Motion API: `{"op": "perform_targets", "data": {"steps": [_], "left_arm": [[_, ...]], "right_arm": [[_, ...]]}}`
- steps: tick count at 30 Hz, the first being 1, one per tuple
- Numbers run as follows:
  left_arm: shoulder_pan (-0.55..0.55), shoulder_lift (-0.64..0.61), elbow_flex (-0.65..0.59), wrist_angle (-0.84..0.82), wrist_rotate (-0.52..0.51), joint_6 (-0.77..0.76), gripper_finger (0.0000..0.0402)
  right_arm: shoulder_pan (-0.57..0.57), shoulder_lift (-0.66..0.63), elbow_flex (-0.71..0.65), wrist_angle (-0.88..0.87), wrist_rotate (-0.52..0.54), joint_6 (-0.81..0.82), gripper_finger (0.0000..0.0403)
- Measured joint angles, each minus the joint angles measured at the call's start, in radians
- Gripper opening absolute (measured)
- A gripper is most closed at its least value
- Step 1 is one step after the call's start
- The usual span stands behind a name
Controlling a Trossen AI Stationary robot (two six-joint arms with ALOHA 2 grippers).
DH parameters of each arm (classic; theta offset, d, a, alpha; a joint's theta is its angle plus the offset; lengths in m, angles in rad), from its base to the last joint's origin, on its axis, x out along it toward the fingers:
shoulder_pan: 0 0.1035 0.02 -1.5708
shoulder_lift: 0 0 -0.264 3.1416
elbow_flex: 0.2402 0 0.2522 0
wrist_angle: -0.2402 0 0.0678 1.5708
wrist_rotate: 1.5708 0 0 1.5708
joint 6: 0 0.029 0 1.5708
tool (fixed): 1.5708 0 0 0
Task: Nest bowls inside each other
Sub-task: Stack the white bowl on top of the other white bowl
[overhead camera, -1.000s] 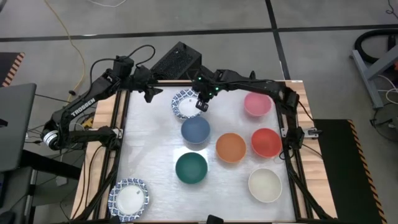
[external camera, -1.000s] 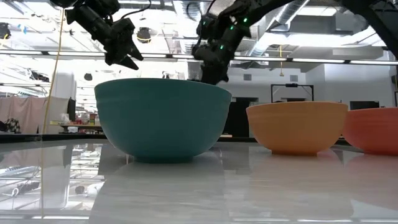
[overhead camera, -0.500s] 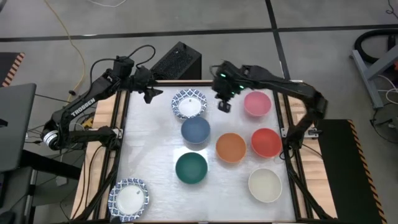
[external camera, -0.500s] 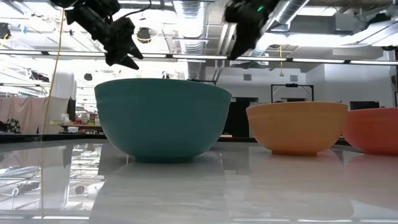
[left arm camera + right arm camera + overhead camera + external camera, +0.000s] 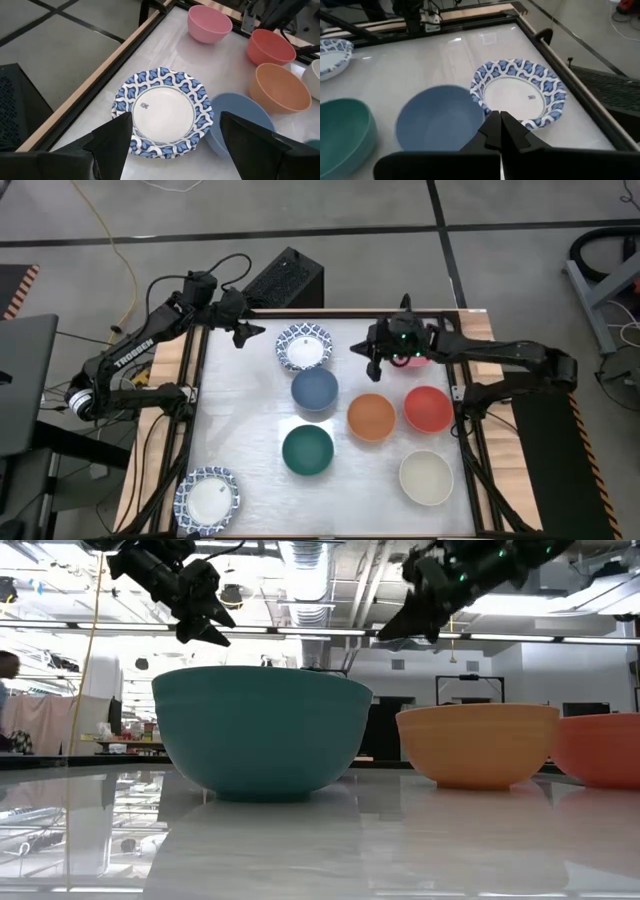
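High view: white counter [image 5: 250, 410] with 8 bowl spots visible. Patterned bowl [image 5: 304, 347] at the far middle, blue bowl [image 5: 315, 389] just in front of it, touching or nearly so. Orange bowl [image 5: 371, 417], red bowl [image 5: 428, 408], dark green bowl [image 5: 307, 450] and cream bowl [image 5: 427, 477] sit apart on the counter. Pink bowl [image 5: 412, 348] is partly hidden under the right arm. A 2nd patterned bowl [image 5: 207, 498] is at the near left corner. Left pincer [image 5: 246, 333] hovers off the far left edge, fingers spread, holding nothing. Right pincer [image 5: 373, 367] sits between the patterned bowl and pink bowl, clenched, empty.

Low view: dark green bowl [image 5: 262, 730] up front, orange bowl [image 5: 478, 744] to its right, red bowl [image 5: 600, 748] at the edge. Both pincers high above: left pincer [image 5: 205, 625], right pincer [image 5: 415, 615].

Left wrist view: fingers [image 5: 112, 140] wide apart over the patterned bowl [image 5: 162, 111]; blue bowl [image 5: 240, 122] beside it, then orange [image 5: 279, 87], red [image 5: 271, 46], pink [image 5: 208, 22].

Right wrist view: fingers [image 5: 495, 132] pressed together, nothing between; patterned bowl [image 5: 520, 97], blue bowl [image 5: 440, 122], green bowl [image 5: 342, 132] ahead.
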Motion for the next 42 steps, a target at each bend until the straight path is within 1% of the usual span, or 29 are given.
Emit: {"op": "perform_targets", "data": {"steps": [4,7,11,14,19,24,30,42], "left_arm": [[-0.006,0.000,0.000,0.013,0.001,0.006,0.0289],[-0.005,0.000,0.000,0.023,0.020,0.007,0.0289],[-0.005,0.000,0.000,0.019,0.021,0.010,0.0289],[-0.005,0.000,0.000,0.019,0.021,0.011,0.0289],[-0.004,0.000,0.000,0.019,0.021,0.011,0.0289],[-0.005,0.000,0.000,0.018,0.021,0.010,0.0289],[-0.004,0.000,0.000,0.019,0.021,0.008,0.0289],[-0.004,0.000,0.000,0.018,0.021,0.008,0.0289]], "right_arm": [[0.031,0.088,-0.058,0.198,0.001,0.030,0.0011],[0.053,0.197,-0.095,0.390,0.000,0.029,0.0011],[0.060,0.354,-0.096,0.564,-0.002,0.046,0.0011],[0.050,0.441,-0.077,0.637,-0.034,0.076,0.0011],[0.032,0.498,-0.025,0.638,-0.050,0.080,0.0011],[0.023,0.492,-0.013,0.573,-0.050,0.081,0.0011],[0.048,0.478,-0.013,0.517,-0.053,0.070,0.0011],[0.022,0.497,-0.013,0.488,-0.052,0.070,0.0011]]}}
